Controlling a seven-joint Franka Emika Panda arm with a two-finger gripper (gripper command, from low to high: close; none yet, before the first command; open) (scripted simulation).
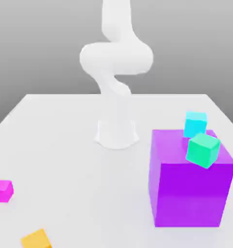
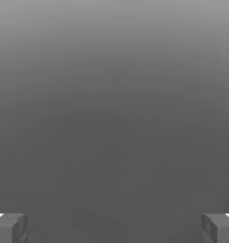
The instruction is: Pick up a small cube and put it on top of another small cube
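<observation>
Between the jaws of the gripper (image 2: 114, 228), set wide apart: nothing held. Magenta cube (image 1: 1, 192) well apart from them, on the pale table (image 1: 89, 193), near the orange cube (image 1: 36, 239).

The big purple cube (image 1: 191, 193) blocked my low path at the exterior view's right; between it and the magenta-pink cube (image 1: 2, 191), the white tabletop (image 1: 94, 193) lay open.
</observation>
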